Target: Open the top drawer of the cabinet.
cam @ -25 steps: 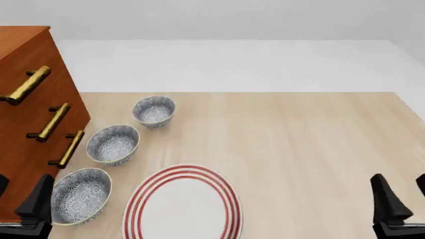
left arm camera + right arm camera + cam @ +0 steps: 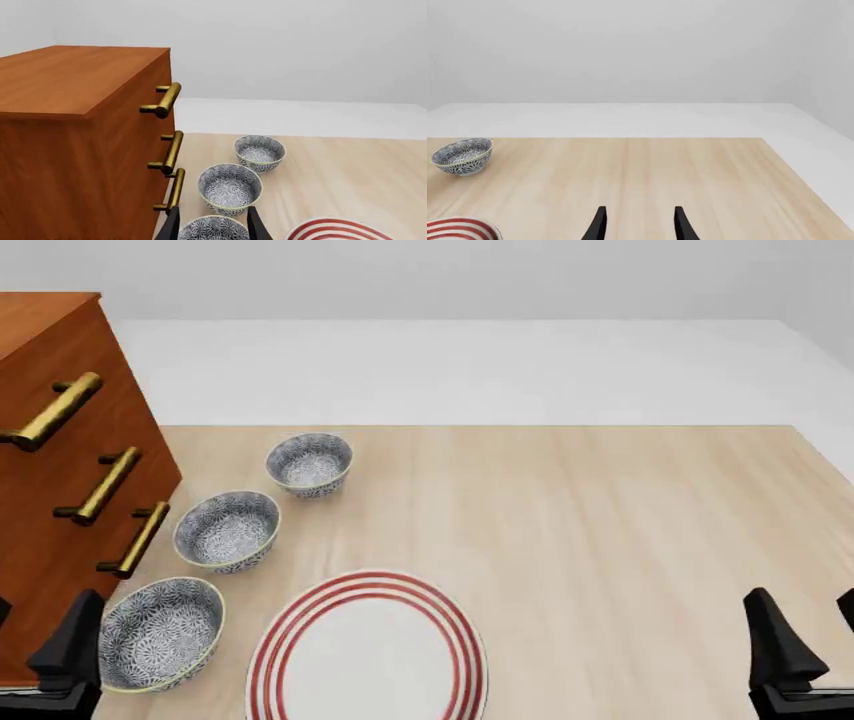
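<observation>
The cabinet [image 2: 54, 490] is running off the front view's left edge; the left hand [image 2: 34, 640] is showing only partly.

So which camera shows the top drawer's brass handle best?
The left wrist view: the top handle shows whole, with the cabinet around it. The front view shows it too, near the picture's edge. The right wrist view misses it.
</observation>
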Robot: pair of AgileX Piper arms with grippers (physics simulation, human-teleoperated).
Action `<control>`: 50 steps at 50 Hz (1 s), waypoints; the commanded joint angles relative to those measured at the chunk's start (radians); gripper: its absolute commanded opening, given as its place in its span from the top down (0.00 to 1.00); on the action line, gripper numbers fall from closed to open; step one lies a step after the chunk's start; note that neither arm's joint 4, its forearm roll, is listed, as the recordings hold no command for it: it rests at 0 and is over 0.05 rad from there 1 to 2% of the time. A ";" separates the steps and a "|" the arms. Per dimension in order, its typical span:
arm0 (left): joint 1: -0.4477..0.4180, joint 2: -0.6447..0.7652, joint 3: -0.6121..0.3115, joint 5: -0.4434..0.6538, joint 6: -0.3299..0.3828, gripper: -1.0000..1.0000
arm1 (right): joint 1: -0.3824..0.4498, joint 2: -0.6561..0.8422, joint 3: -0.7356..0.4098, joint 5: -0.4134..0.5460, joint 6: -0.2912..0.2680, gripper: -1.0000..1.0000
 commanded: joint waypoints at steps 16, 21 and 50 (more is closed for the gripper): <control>0.033 -0.001 -0.067 -0.038 0.269 0.00 | 0.000 0.000 0.000 0.000 0.000 0.00; 0.025 -0.001 -0.060 -0.063 0.361 0.00 | 0.000 0.001 0.000 0.000 0.000 0.00; -0.019 0.000 -0.074 -0.114 0.877 0.00 | 0.000 0.001 0.000 0.000 0.000 0.00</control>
